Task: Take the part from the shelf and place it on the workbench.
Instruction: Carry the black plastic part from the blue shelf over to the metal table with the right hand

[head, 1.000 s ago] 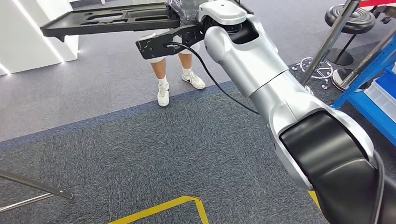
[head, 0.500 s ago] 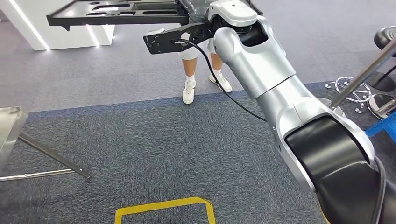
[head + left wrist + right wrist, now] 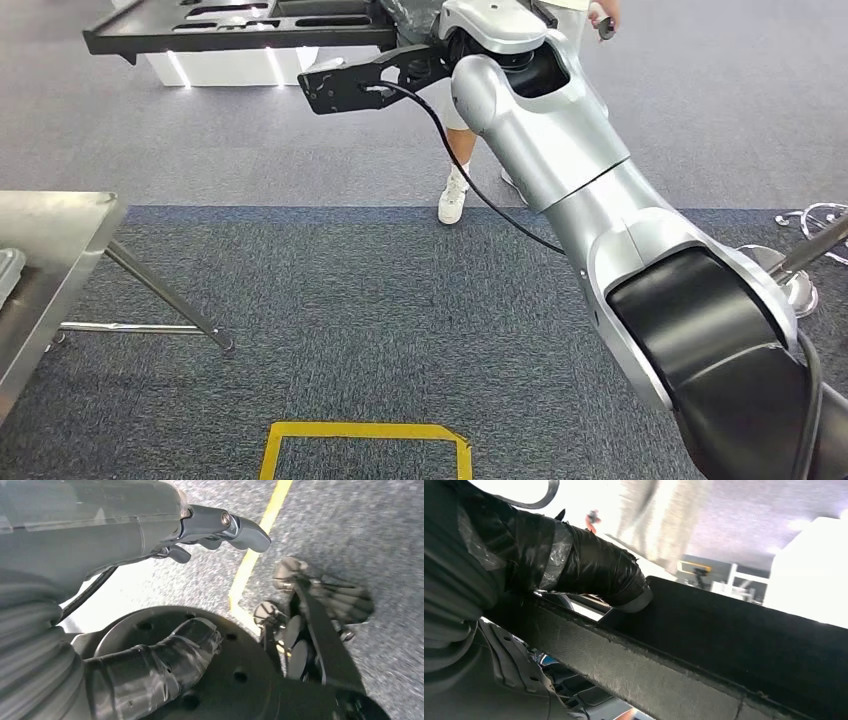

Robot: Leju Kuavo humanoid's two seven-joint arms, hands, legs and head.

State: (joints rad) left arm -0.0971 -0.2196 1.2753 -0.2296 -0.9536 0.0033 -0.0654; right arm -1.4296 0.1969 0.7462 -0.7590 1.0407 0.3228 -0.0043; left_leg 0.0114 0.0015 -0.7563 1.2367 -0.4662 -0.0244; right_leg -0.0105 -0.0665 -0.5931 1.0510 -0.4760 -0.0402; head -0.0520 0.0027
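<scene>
The part (image 3: 240, 28) is a long, flat black panel with cut-outs, held level high over the carpet at the top left of the head view. My right hand (image 3: 405, 25) grips its near end, at the end of my raised silver arm. In the right wrist view my taped thumb (image 3: 594, 570) presses on the part's black edge (image 3: 724, 630). The steel workbench (image 3: 45, 225) shows a corner at the left edge, lower than the part. My left hand (image 3: 210, 530) hangs over the carpet, thumb and fingers apart, holding nothing.
A person's legs and white shoe (image 3: 455, 205) stand just beyond my right arm. Yellow floor tape (image 3: 365, 432) marks a box on the carpet below. A slanted workbench leg (image 3: 165, 295) reaches the floor. A chrome stool base (image 3: 805, 225) lies right. A white plinth (image 3: 230, 65) stands behind the part.
The whole picture has shifted right as the camera turned left: the workbench corner has come into view, and the blue shelf has slid out. My right hand still holds the part.
</scene>
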